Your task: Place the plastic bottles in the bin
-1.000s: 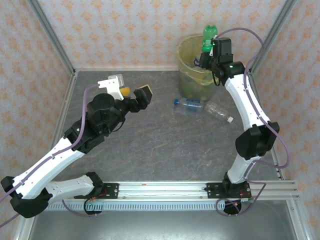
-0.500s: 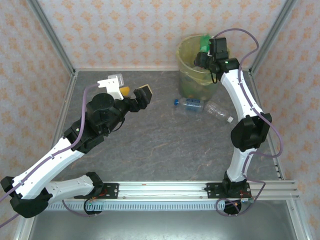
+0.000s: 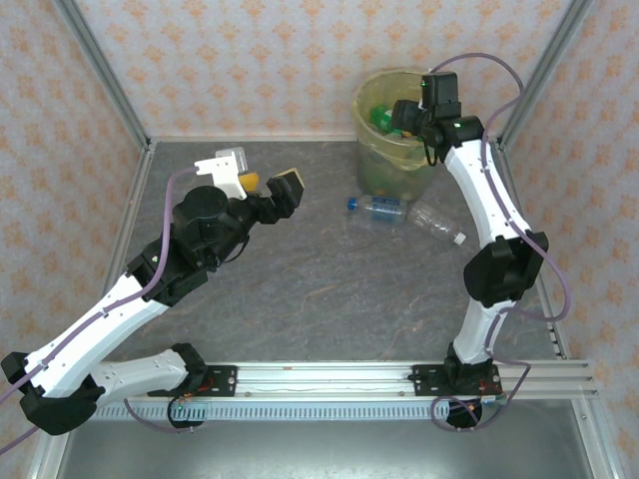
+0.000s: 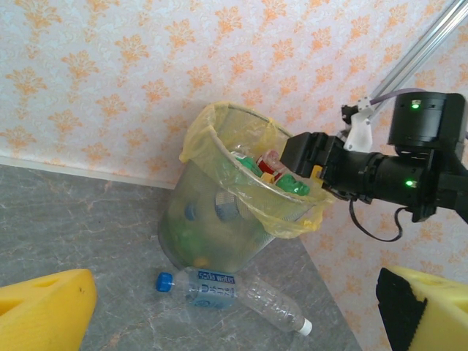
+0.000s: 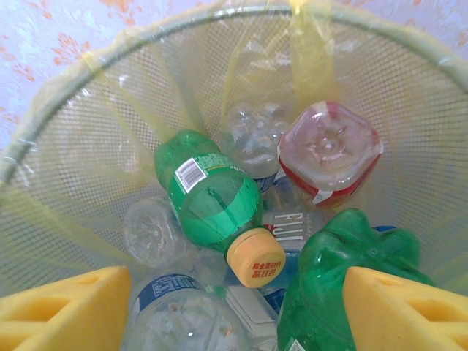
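One grey table (image 3: 300,289) carries everything we see. At its far edge, right of the middle, stands the bin (image 3: 371,150), pale yellow mesh lined with a yellow bag and heaped with plastic bottles (image 4: 287,183). The right gripper (image 3: 403,114) hangs above the bin's mouth, near its right rim, pointing down into it. Its yellow pads (image 5: 66,311) are spread wide and clasp nothing. Straight below it, in the wrist view, a green bottle (image 5: 212,201) with a tan cap lies slanted on the heap. A second green bottle (image 5: 344,270) shows its base just beside the right pad; we cannot tell whether they touch. A red-labelled bottle (image 5: 330,150) rests beyond them, near the bin's wall. The left gripper (image 3: 270,185) is raised over the far left part of the table, well apart from the bin, its fingers released with nothing between them. On the table just in front of the bin two more bottles lie on their sides: a blue-capped bottle (image 3: 377,208) and, right beside its base, a white-capped bottle (image 3: 436,222) nearer the right edge.
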Controlling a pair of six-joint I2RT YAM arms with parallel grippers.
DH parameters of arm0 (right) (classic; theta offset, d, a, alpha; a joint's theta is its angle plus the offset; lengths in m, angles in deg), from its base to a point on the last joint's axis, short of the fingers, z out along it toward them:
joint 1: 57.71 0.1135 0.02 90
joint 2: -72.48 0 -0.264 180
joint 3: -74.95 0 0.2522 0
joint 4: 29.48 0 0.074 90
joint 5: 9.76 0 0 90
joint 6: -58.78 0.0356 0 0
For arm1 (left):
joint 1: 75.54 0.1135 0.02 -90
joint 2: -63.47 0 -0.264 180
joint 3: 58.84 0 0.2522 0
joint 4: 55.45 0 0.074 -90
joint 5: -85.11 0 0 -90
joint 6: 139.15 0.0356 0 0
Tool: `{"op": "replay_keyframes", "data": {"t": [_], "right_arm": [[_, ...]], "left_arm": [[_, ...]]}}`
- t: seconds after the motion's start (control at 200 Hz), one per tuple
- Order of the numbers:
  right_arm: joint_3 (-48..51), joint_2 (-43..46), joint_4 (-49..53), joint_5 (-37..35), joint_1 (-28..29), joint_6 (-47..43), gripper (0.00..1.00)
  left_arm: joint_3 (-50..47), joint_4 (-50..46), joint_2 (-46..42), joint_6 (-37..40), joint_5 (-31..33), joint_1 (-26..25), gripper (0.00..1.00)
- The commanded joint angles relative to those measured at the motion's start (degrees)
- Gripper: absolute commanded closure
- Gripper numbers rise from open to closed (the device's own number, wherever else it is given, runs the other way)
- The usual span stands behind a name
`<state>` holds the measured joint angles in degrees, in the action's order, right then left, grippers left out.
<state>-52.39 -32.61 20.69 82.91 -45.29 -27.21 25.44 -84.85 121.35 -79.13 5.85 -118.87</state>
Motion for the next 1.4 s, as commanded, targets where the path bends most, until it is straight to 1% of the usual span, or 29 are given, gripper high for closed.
{"op": "replay_keyframes", "data": {"t": [0.0, 0.1, 0.13, 0.215, 0.25, 0.38, 0.405, 0.45, 0.481, 0.696, 0.781, 0.866, 0.881, 0.961, 1.086, 1.261, 1.391], "right_arm": [[2.27, 6.58, -1.69, -2.06, -0.2, 0.91, 0.17], [5.47, 10.08, -3.1, -1.91, -0.16, 1.59, 0.16], [6.51, 11.05, -3.53, -2.05, -0.17, 1.87, 0.14], [9.46, 14.28, -4.69, -2.11, -0.14, 2.45, 0.13], [10.86, 15.49, -5.07, -2.39, -0.21, 2.84, 0.1], [17.7, 20.83, -6.86, -3.51, -0.21, 3.41, 0.08], [19.29, 22.11, -7.33, -4.16, -0.21, 3.6, 0.05], [22.38, 24.4, -8.72, -4.79, -0.24, 3.71, 0.04], [25.01, 25.94, -9.45, -5.39, -0.21, 3.73, 0.0], [38.05, 34.52, -12.35, -9.58, -0.9, 6.41, 0.0], [42.78, 36.84, -13.45, -12.32, -1.86, 8.4, 0.0], [46.65, 37.07, -14.17, -14.74, -3.4, 10.51, 0.0], [47.44, 38.57, -14.44, -14.72, -3.9, 10.88, 0.0], [51.5, 39.78, -16.22, -12.33, -7.27, 13.76, 0.0], [57.1, 40.01, -19.53, -6.63, -12.26, 17.49, 0.0], [59.94, 37.69, -23.15, -0.41, -16.12, 20.15, 0.0], [60.89, 33.18, -26.27, 5.82, -18.38, 21.77, 0.0]], "left_arm": [[-0.45, 0.33, -0.1, 0.95, 0.06, 0.5, 0.01], [-0.65, 0.74, 0.34, 1.13, -0.45, 0.48, 0.01], [-0.63, 0.82, 0.61, 1.15, -0.63, 0.49, 0.01], [-0.73, 1.37, 1.38, 1.39, -1.95, 0.44, 0.01], [-0.65, 1.56, 1.73, 1.46, -2.46, 0.51, 0.01], [-0.45, 2.18, 3.22, 1.5, -4.43, 0.46, 0.01], [-0.52, 2.44, 3.38, 1.51, -4.85, 0.46, 0.01], [-0.65, 2.91, 3.75, 1.51, -5.54, 0.45, 0.01], [-0.88, 3.21, 3.94, 1.42, -6.01, 0.49, 0.01], [-0.78, 3.42, 5.35, 1.36, -7.31, 0.52, 0.01], [-0.5, 3.33, 5.87, 1.41, -7.45, 0.47, 0.01], [-0.18, 3.07, 6.31, 1.41, -7.51, 0.48, 0.01], [-0.2, 3.1, 6.42, 1.39, -7.49, 0.49, 0.01], [-0.16, 2.98, 6.73, 1.24, -7.66, 0.46, 0.01], [0.13, 2.42, 6.63, 1.24, -7.53, 0.47, 0.01], [-0.12, 1.84, 5.74, 1.21, -6.68, 0.47, 0.01], [-0.68, 1.66, 5.26, 0.74, -6.57, 0.45, 0.01]]}}
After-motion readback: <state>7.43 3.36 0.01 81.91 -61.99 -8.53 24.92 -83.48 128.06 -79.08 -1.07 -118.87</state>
